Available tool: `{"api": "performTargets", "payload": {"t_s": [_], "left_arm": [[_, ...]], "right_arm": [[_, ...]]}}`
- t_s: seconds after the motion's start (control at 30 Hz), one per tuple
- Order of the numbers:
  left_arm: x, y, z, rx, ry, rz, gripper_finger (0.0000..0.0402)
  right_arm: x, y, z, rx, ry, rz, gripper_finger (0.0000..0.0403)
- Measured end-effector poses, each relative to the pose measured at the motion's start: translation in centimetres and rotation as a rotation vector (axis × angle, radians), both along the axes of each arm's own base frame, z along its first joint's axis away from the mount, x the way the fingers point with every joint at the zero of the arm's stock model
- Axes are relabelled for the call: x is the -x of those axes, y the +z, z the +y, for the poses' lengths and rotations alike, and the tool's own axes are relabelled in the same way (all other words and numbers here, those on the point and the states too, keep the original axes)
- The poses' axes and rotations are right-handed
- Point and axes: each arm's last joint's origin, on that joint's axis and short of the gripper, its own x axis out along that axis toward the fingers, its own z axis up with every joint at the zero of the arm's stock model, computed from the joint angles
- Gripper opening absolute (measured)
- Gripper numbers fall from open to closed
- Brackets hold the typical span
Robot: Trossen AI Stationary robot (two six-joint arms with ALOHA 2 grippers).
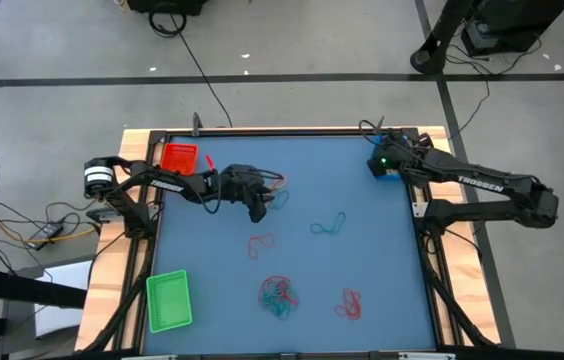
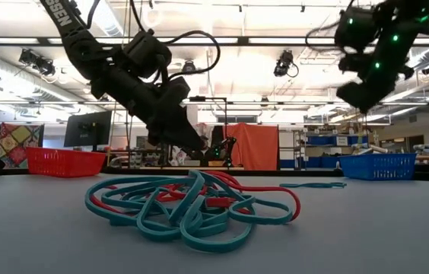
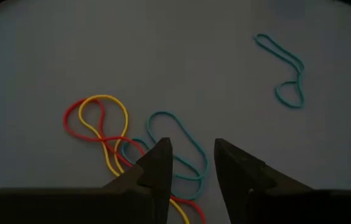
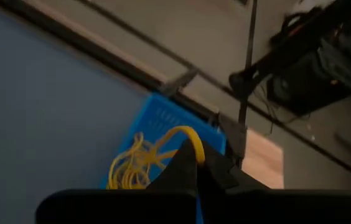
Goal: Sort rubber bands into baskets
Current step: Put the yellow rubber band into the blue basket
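Rubber bands lie in several small groups on the blue table. My left gripper (image 3: 191,152) stands open just above a tangle of red, yellow and teal bands (image 3: 110,134); a teal loop (image 3: 185,146) lies between its fingertips, untouched. In the high view this gripper (image 1: 258,208) is right of the red basket (image 1: 178,158). My right gripper (image 4: 197,155) is shut on a yellow band over the blue basket (image 4: 157,115), which holds more yellow bands (image 4: 129,171). The green basket (image 1: 169,300) sits at the near left. My right gripper pinches a yellow rubber band (image 4: 188,134) between its two shut fingertips. The fingers slant down over the blue basket. The band stands out from the tips as a small loop, clear of the table; whether its far part reaches the bands in the basket, I cannot tell.
A single teal band (image 1: 329,225) and a red one (image 1: 260,243) lie mid-table. A red and teal pile (image 1: 277,293) and a red bunch (image 1: 349,303) lie toward the near edge. A black frame rims the table.
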Motion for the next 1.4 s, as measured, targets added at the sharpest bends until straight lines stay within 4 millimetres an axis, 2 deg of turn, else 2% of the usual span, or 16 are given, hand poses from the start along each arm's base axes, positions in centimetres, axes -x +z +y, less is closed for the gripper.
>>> {"api": "performTargets", "payload": {"t_s": [0.17,0.27,0.6,0.8,1.03,1.2,1.4], "left_arm": [[0.0,0.0,0.0,0.013,0.008,-0.002,0.0124],[0.0,0.0,0.1,0.012,0.010,-0.004,0.0124],[-0.1,0.2,0.3,0.012,0.049,-0.035,0.0124],[0.1,0.2,1.0,0.013,0.080,-0.032,0.0124],[0.2,-0.1,1.5,0.001,0.098,-0.022,0.0124],[-0.2,-1.5,1.6,0.002,0.106,0.001,0.0124],[-0.2,-2.5,1.9,0.037,0.154,0.027,0.0124]], "right_arm": [[0.5,-2.5,-0.5,-0.081,-0.049,0.035,0.0005],[0.6,-3.2,-1.0,-0.130,-0.065,0.029,0.0019],[0.9,-3.2,-2.4,-0.167,-0.098,-0.022,0.0104],[1.2,-3.3,-2.6,-0.167,-0.116,-0.016,0.0185],[0.6,-2.4,-2.9,-0.056,-0.091,-0.052,0.0272],[1.4,-2.2,-3.1,0.033,-0.184,0.060,0.0299],[1.5,-3.0,-2.6,-0.197,-0.092,-0.042,0.0307]]}}
